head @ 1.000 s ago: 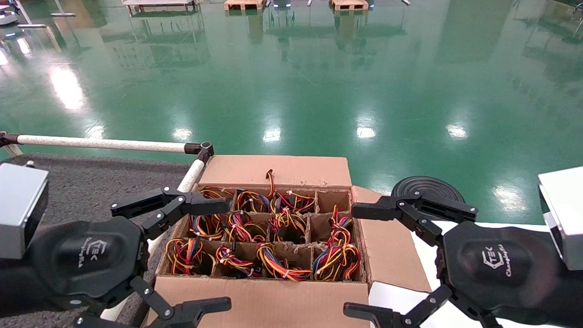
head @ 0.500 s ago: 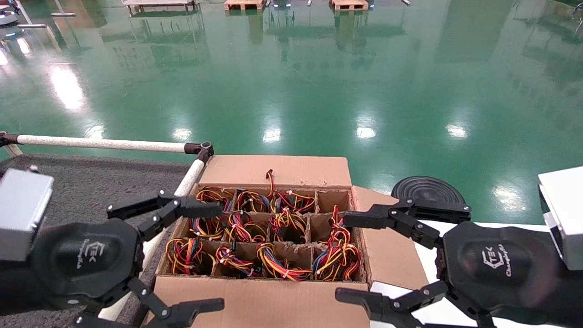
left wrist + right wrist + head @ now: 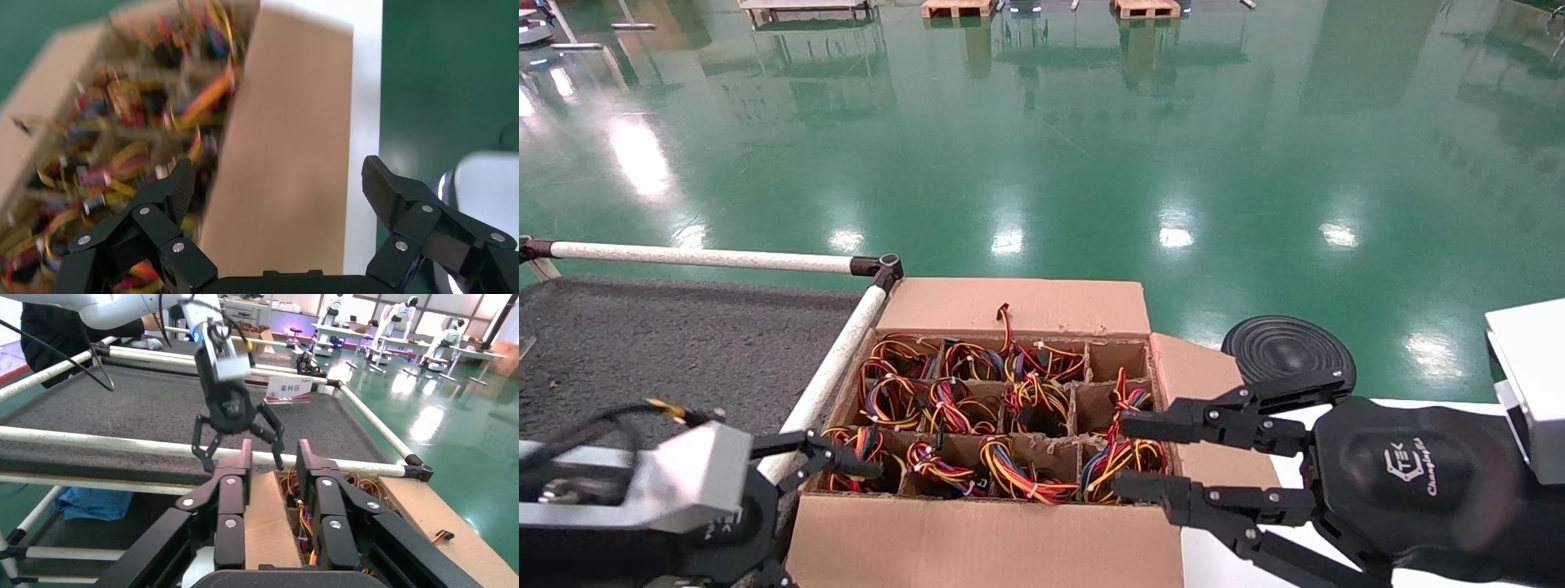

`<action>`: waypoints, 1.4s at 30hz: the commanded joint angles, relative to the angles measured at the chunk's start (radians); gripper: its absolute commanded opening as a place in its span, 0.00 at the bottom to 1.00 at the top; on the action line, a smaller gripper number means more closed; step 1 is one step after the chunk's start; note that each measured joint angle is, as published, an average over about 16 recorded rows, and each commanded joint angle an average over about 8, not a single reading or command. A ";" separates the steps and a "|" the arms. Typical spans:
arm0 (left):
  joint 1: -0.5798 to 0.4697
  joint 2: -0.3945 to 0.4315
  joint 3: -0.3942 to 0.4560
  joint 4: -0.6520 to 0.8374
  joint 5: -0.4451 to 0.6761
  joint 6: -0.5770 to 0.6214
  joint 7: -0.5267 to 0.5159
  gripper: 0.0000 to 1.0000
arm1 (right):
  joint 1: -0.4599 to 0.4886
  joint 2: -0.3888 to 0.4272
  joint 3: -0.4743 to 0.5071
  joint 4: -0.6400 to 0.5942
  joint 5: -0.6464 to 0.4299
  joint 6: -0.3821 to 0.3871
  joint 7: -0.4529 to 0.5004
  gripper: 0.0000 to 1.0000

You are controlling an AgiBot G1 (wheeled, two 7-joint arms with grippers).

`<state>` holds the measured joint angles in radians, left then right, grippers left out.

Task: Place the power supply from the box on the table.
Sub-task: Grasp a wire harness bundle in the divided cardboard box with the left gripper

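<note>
Clearly the work is at the reaching stage: the cardboard box (image 3: pixel 1009 310) sits at lower centre of the head view, flaps folded out, its divider cells packed with red, yellow and black wire bundles (image 3: pixel 1017 478) — the grey cases of the power supplies are buried beneath them and cannot be made out, so which unit is meant is not certain. At lower right the right hand (image 3: pixel 1144 456) lies just over the box's right-hand cells, its fingers drawn near together but gripping nothing, probably narrowed to slip into a single cell. At lower left the left hand (image 3: pixel 842 465) hangs over the near-left corner, fingers spread and empty. Beside the box, at left, the dark felt desk (image 3: pixel 666 343) with its white tube rail (image 3: pixel 834 359) is where a unit would go. The right wrist view adds what the head view lacks — the left hand (image 3: pixel 238 444) seen face-on, splayed wide above the rail.
</note>
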<state>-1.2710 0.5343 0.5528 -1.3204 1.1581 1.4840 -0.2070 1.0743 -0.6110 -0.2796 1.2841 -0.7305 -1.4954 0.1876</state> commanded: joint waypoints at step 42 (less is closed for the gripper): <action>-0.241 0.085 0.178 0.030 0.135 -0.073 0.115 1.00 | 0.000 0.000 0.000 0.000 0.000 0.000 0.000 0.00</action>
<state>-1.5068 0.6187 0.7308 -1.2893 1.2985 1.4104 -0.0916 1.0743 -0.6110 -0.2796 1.2841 -0.7305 -1.4954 0.1876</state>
